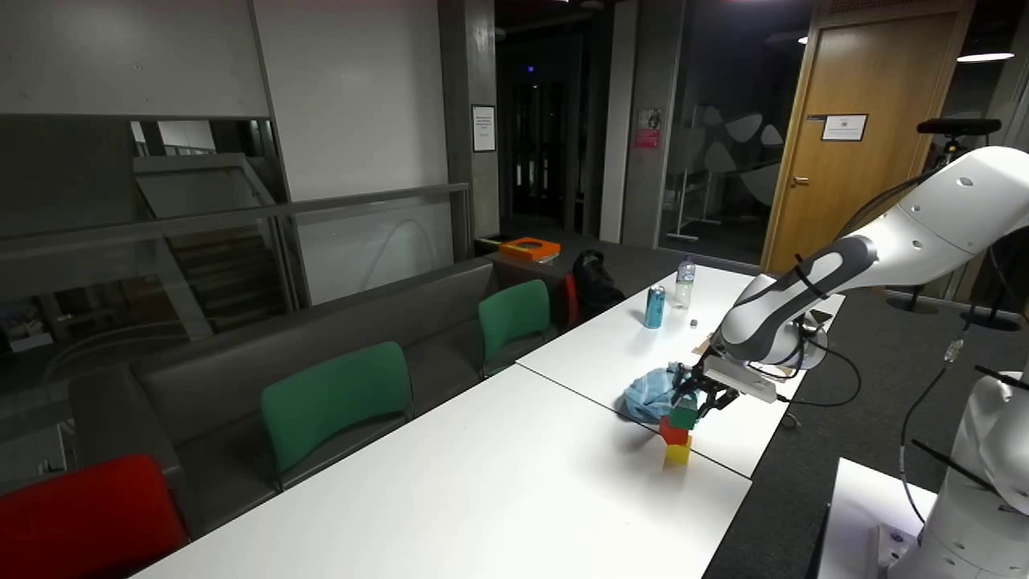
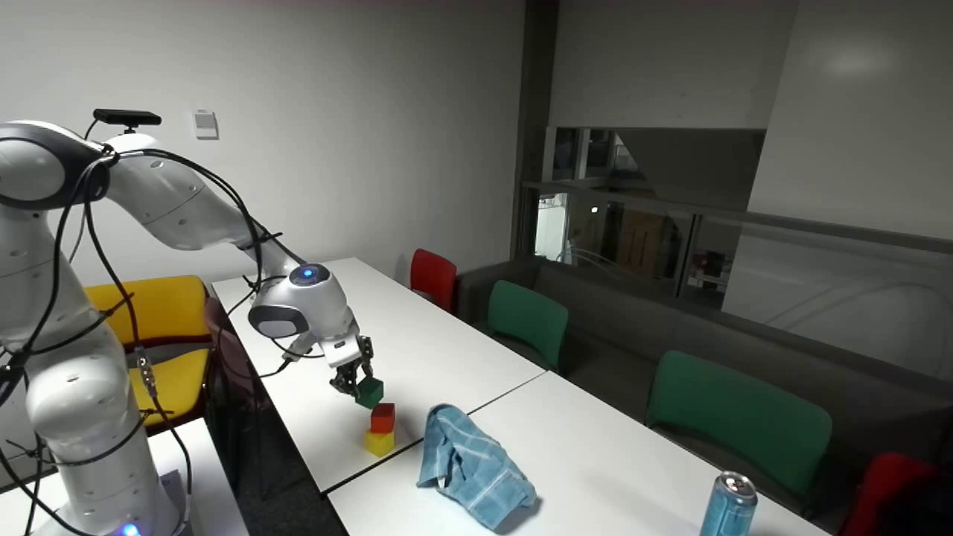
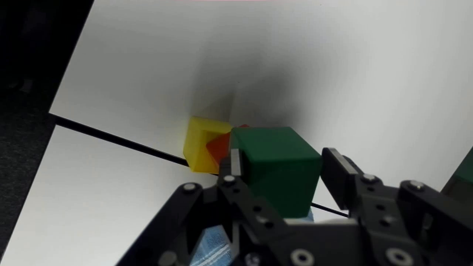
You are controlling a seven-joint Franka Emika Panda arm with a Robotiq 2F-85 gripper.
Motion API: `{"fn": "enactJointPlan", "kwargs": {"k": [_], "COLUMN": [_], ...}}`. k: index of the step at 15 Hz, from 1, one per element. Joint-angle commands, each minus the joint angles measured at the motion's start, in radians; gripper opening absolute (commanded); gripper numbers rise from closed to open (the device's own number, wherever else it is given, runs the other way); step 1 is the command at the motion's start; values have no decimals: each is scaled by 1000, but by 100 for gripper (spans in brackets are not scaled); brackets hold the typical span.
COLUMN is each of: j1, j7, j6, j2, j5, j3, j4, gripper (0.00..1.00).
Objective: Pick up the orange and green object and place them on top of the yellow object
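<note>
My gripper [image 3: 281, 162] is shut on a green block [image 3: 277, 173], with one finger on each side of it. In the exterior views the green block [image 1: 683, 413] [image 2: 369, 391] hangs from the fingertips, slightly tilted. It is just above and to one side of an orange-red block [image 1: 674, 432] [image 2: 383, 418]. I cannot tell whether the two touch. The orange-red block rests, turned a little, on top of the yellow block [image 2: 380, 443], which stands on the table near the seam. In the wrist view the green block hides most of the orange-red block [image 3: 218, 146]; the yellow block [image 3: 196, 144] shows beside it.
A crumpled blue cloth [image 2: 476, 465] lies near the stack across the table seam. A blue can [image 1: 654, 307] and a clear bottle [image 1: 684, 281] stand farther along the white table [image 1: 450, 482]. The table's edge [image 3: 70, 66] is near the stack.
</note>
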Motion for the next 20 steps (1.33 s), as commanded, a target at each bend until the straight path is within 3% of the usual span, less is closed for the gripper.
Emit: {"fn": "enactJointPlan", "kwargs": {"k": [1,11,20], "j1": [-19,-35,-118], "j7": [-1,42,199], "j6": [48,95,86], "j2": [33,46,33], "j5": [-9,-94,-348], "j3": [14,42,65], "j4": [0,3,-1], "gripper": [33,33,33]}}
